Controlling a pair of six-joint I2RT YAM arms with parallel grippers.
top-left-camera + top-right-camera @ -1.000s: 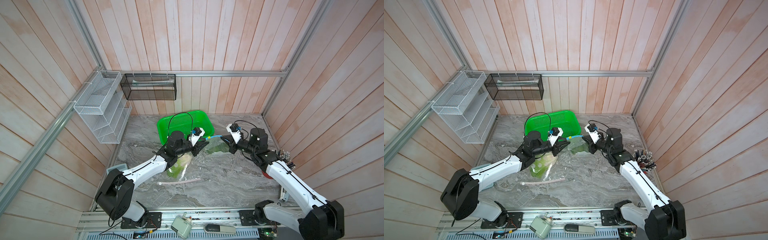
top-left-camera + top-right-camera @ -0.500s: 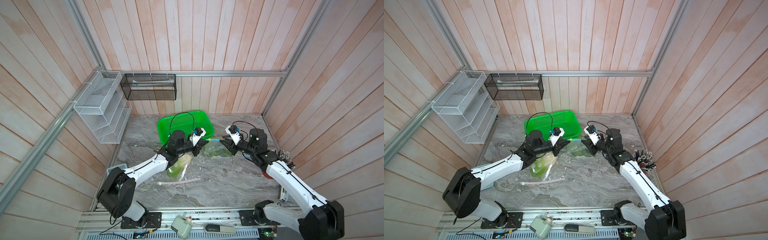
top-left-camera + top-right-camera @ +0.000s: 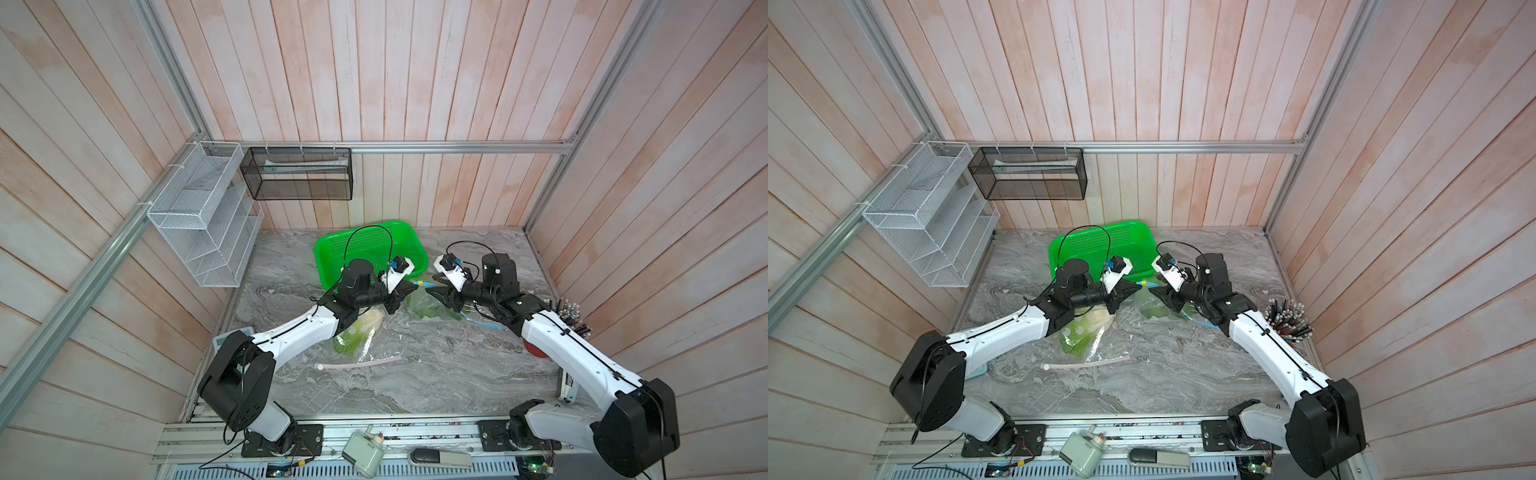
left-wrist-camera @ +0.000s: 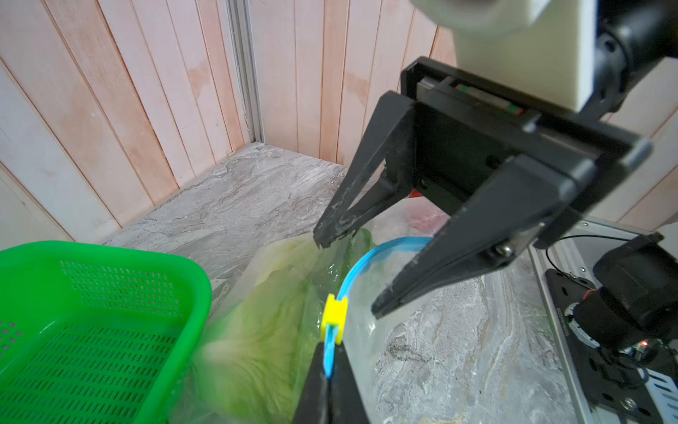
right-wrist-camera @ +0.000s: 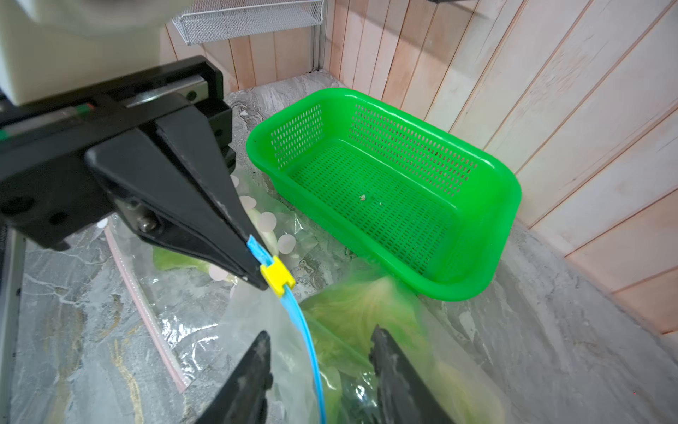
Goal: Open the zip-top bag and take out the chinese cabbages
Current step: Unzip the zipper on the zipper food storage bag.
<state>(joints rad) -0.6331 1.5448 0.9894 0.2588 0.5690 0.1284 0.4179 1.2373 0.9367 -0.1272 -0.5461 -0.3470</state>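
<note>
right wrist view: the left gripper (image 5: 257,273) is seen fully closed on the end of the blue zip strip (image 5: 307,337) of the zip-top bag (image 5: 234,330), with its tips touching the yellow slider (image 5: 277,274). the right gripper (image 5: 319,334) is held partly open, one finger on each side of the strip, and nothing is clamped by it; whether the film is touched cannot be told. a chinese cabbage (image 5: 367,304), pale at the ribs and green at the leaves, is seen through the clear film inside the bag, just beside the green basket (image 5: 510,205). how many heads are inside cannot be made out. in both top views the two grippers are found tip to tip at the centre of the frame, just below the basket, with the bag between them on the marble table (image 3: 415,382). a second cabbage (image 3: 368,326) is seen lower left of centre, partly under the left arm, inside another clear bag (image 3: 374,353) with white dots and a pink zip strip (image 3: 361,365).
</note>
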